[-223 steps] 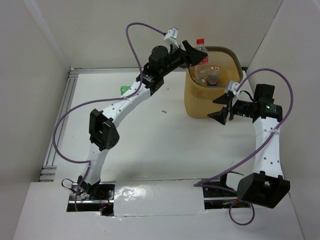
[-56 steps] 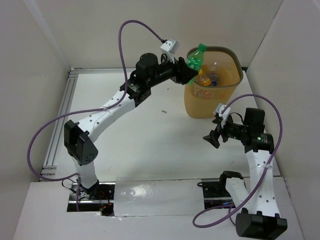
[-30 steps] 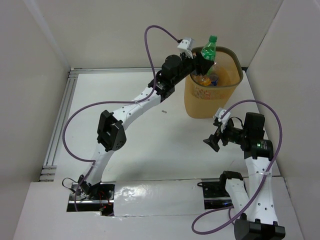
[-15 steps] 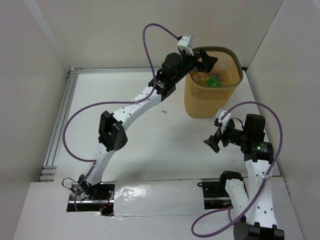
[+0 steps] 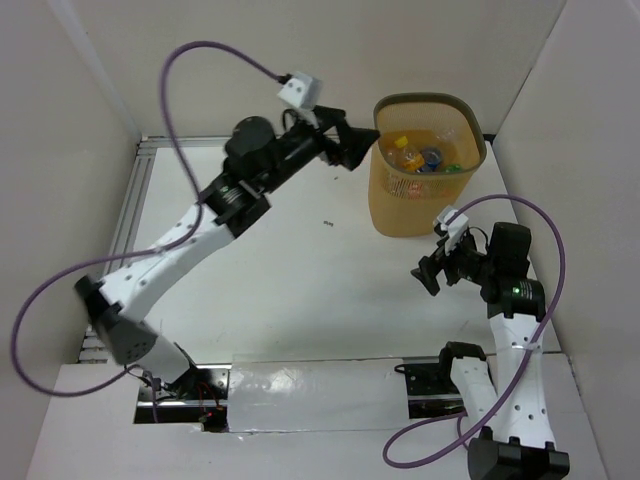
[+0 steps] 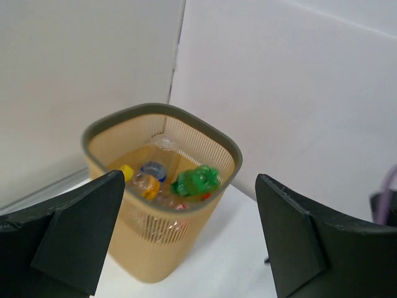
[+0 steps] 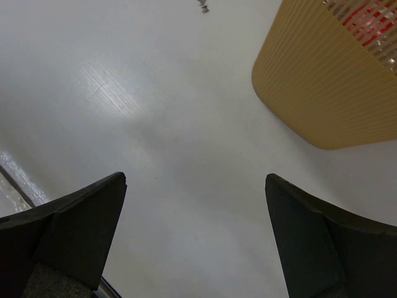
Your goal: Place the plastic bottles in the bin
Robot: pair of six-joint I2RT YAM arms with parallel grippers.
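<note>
Standing upright at the far right of the table (image 5: pixel 300 290), the bin (image 5: pixel 410 205) sits close to the back corner of the white walls, mouth facing up.

Contents: the plastic bottles (image 6: pixel 155 186) lie in a loose pile at the bottom. In the left wrist view a green bottle (image 6: pixel 197 181) is on the right of the pile. A yellow cap (image 6: pixel 127 172) and a blue cap (image 6: pixel 153 169) are to its left. A clear bottle (image 6: pixel 164 143) leans behind them against the far wall. They overlap, so the count cannot be told. A red label (image 7: pixel 366 18) shows through the ribbed wall in the right wrist view.

Left gripper (image 5: pixel 358 147): held in the air just left of the bin's rim, pointing toward it and not touching it. The jaws are spread wide with nothing between them. In its own camera the two dark fingers (image 6: pixel 74 236) frame the bin on either side.

Right gripper (image 5: pixel 430 270): well above the table on the near side of the bin, apart from it. The jaws are spread fully and hold nothing. Its camera shows bare tabletop between the fingers and the bin's lower wall at upper right.

Other: a small dark speck (image 5: pixel 327 223) lies on the table left of the bin. A purple cable (image 5: pixel 200 60) loops high above the left arm.
</note>
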